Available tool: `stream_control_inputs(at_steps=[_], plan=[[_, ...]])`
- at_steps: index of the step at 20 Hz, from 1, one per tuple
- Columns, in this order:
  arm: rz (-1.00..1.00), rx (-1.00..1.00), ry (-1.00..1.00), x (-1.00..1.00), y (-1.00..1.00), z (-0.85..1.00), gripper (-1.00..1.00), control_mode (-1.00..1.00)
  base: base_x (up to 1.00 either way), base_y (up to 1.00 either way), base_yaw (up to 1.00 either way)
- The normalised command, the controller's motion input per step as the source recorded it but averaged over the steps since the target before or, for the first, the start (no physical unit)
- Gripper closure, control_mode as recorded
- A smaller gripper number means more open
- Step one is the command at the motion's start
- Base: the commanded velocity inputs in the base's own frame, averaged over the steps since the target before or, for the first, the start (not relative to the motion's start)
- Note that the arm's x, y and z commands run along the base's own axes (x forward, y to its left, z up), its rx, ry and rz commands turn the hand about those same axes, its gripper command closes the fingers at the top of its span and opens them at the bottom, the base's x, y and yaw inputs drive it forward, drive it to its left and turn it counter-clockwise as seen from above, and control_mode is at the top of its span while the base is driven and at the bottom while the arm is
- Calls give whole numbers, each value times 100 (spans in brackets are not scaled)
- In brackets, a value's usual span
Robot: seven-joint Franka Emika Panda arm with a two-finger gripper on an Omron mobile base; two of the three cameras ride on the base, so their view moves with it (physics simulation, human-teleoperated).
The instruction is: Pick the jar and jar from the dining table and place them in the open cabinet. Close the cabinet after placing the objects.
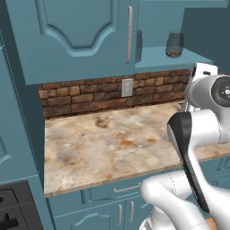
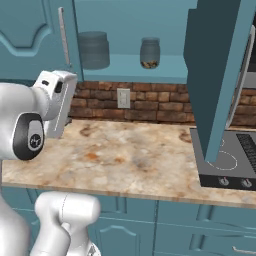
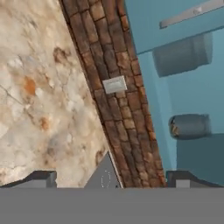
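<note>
White arm folded with elbow bent, hand raised at chest height, gripper fingertips spread wide, holding nothing

We went looking for anything readable and came up empty. The jars had no labels, the wall outlet was blank, and the cooktop knobs carried no legible marks. A round emblem on the arm's joint was too blurry to read.
</note>
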Motion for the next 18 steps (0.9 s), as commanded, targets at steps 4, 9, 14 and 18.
stream_control_inputs(at_steps=[4,9,14,18], plan=[[0,40,12,-10,0,-22,-100,-100,0,0,0],[1,31,5,-9,-5,-9,-100,-100,0,0,0],[1,34,7,-26,0,-27,-100,-100,0,0,0],[4,42,10,-15,0,-33,-100,-100,0,0,0]])
